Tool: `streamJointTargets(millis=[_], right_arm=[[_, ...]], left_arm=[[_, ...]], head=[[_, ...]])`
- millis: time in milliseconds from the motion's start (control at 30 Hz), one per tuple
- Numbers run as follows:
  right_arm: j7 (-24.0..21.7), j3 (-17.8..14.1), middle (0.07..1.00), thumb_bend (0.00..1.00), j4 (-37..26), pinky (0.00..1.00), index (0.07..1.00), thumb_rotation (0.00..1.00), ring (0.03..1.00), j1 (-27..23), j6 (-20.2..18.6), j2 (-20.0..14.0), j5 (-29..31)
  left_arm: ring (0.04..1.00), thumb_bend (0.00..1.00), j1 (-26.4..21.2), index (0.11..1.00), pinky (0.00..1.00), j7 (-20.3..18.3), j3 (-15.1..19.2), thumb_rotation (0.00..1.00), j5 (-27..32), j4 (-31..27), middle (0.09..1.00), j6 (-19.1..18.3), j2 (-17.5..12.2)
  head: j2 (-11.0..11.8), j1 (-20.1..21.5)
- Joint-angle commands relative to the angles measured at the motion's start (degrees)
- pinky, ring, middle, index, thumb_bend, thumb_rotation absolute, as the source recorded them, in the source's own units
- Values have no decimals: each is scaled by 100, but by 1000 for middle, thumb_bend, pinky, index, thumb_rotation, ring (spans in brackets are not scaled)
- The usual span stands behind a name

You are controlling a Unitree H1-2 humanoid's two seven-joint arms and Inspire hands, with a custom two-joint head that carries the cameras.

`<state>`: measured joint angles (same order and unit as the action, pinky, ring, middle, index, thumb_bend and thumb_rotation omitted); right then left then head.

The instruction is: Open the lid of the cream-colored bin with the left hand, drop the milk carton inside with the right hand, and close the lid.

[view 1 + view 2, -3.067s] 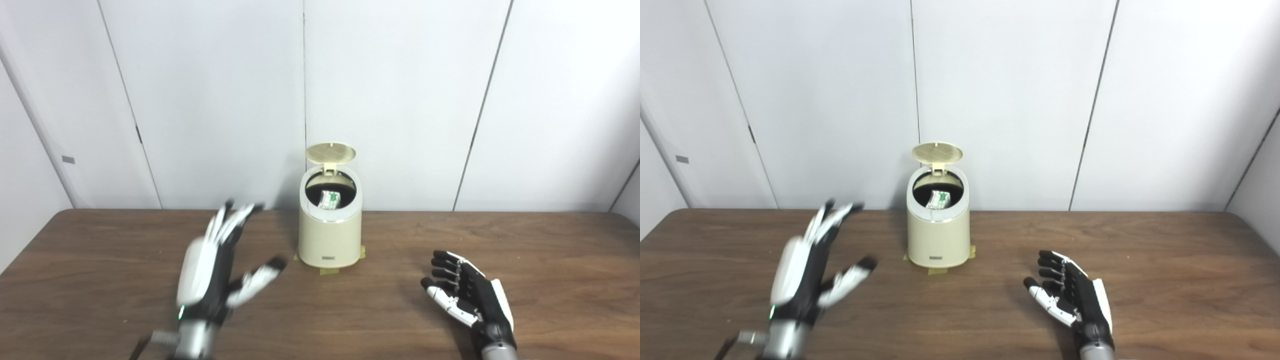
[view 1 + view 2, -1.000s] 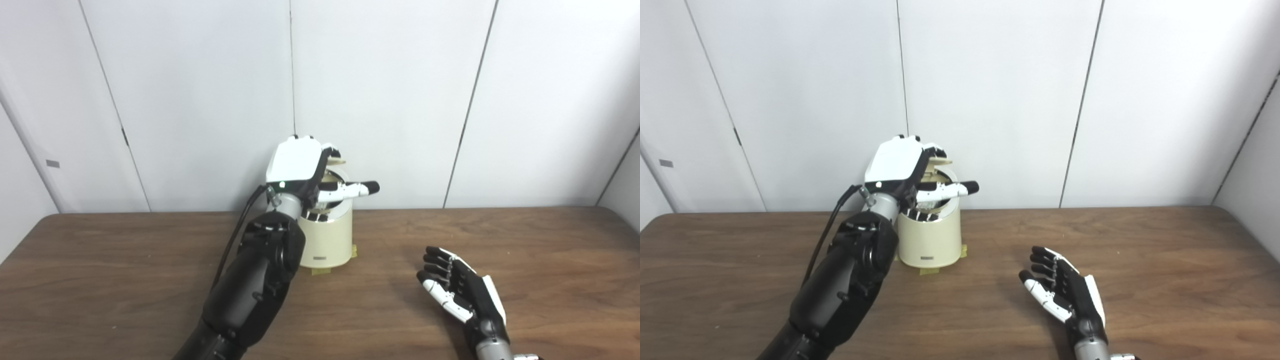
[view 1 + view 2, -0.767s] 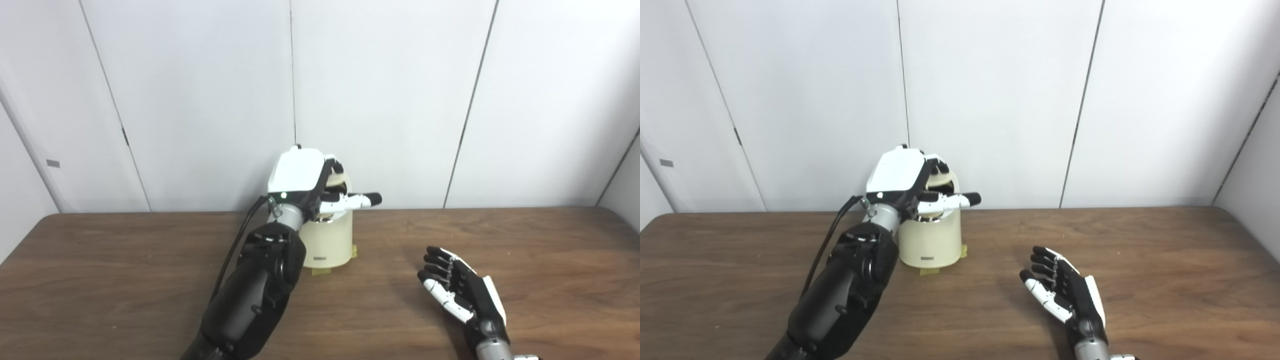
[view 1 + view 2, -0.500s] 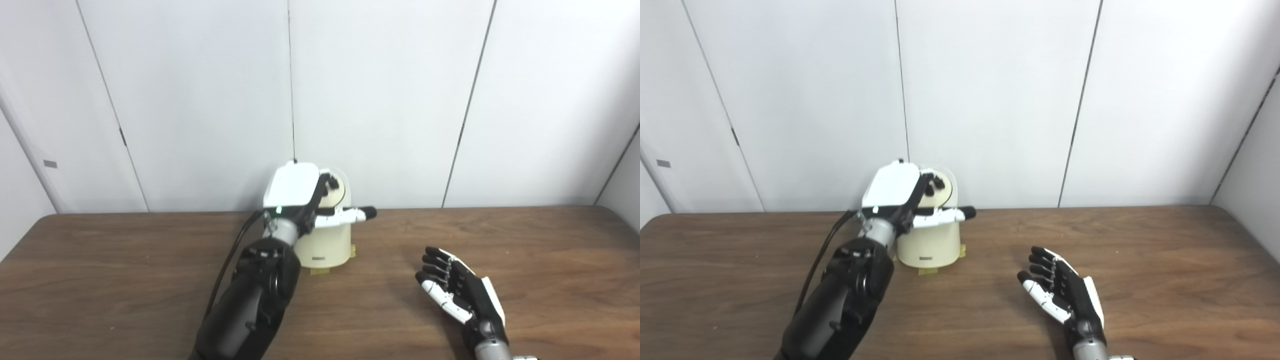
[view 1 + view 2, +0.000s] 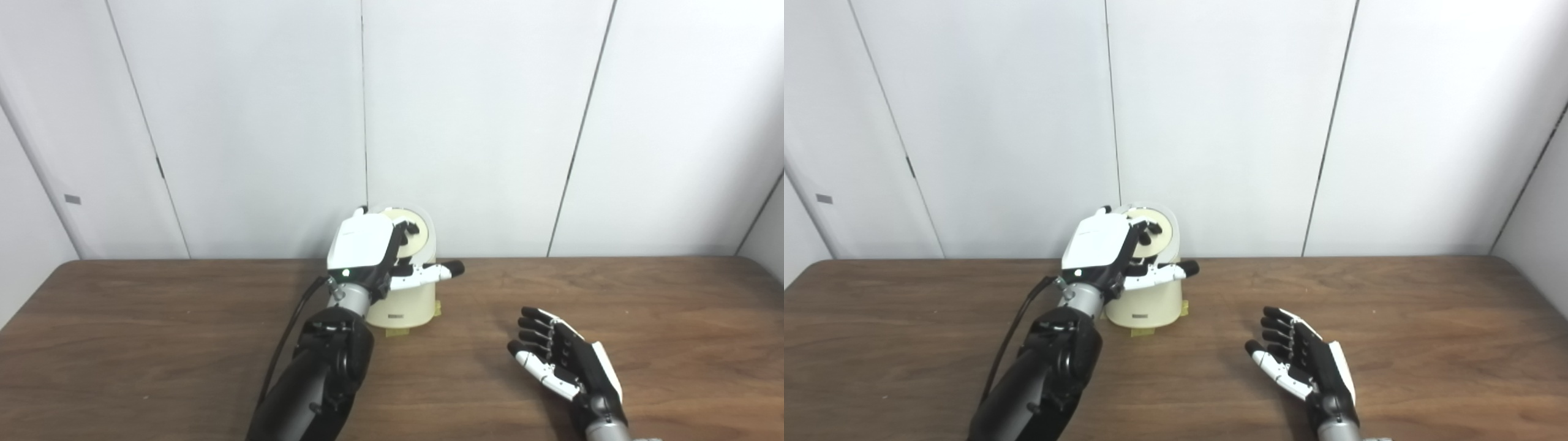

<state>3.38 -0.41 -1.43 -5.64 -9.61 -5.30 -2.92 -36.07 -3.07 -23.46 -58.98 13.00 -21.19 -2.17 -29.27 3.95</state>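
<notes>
The left hand point(image 5: 367, 251) sits on top of the one cream-colored bin point(image 5: 404, 300), its fingers point(image 5: 409, 229) curled down onto the round lid point(image 5: 411, 222) and its thumb point(image 5: 429, 274) stuck out to the right across the bin's front; it grips nothing, only presses. The lid lies down flat over the opening, so the bin looks closed and the milk carton is out of sight. The bin stands upright, long axis vertical, at the far middle of the brown surface point(image 5: 153, 343), close to the white wall point(image 5: 490, 122), with small bits of tape point(image 5: 397, 331) at its base. The right hand point(image 5: 1301, 361) hovers above the surface well to the near right of the bin, palm up, fingers spread and slightly curled, holding nothing. Two hands, one bin, one lid.
</notes>
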Motion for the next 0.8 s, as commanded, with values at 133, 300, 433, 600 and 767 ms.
streamJointTargets(millis=[133, 300, 433, 600, 767], right_arm=[[-164, 80, 752, 300, -122, 682, 743, 246, 738, 6, -137, 17, 5], [-183, 121, 759, 298, -142, 692, 753, 282, 746, -5, -239, -17, -67], [-174, 166, 750, 296, -170, 691, 742, 271, 736, 12, -239, -30, -163], [-169, 181, 750, 294, -132, 684, 738, 281, 732, 12, -199, -27, -216], [-135, 214, 746, 296, -138, 682, 736, 274, 730, 6, -207, -12, -324]], left_arm=[[912, 956, 181, 765, 1000, 30, -92, 935, 415, 918, 795, 94, -34], [892, 905, 262, 758, 1000, 425, -35, 916, 653, 774, 788, 397, -112], [829, 760, 353, 753, 1000, 758, 6, 831, 1006, 350, 752, 1125, -224], [777, 660, 387, 719, 889, 1126, 51, 762, 1049, -293, 707, 1493, -182], [782, 557, 361, 716, 851, 1254, 98, 703, 1063, -735, 715, 1580, -90]], head=[[-20, -6], [-8, 13], [-24, -5], [-23, 1], [-17, 4]])
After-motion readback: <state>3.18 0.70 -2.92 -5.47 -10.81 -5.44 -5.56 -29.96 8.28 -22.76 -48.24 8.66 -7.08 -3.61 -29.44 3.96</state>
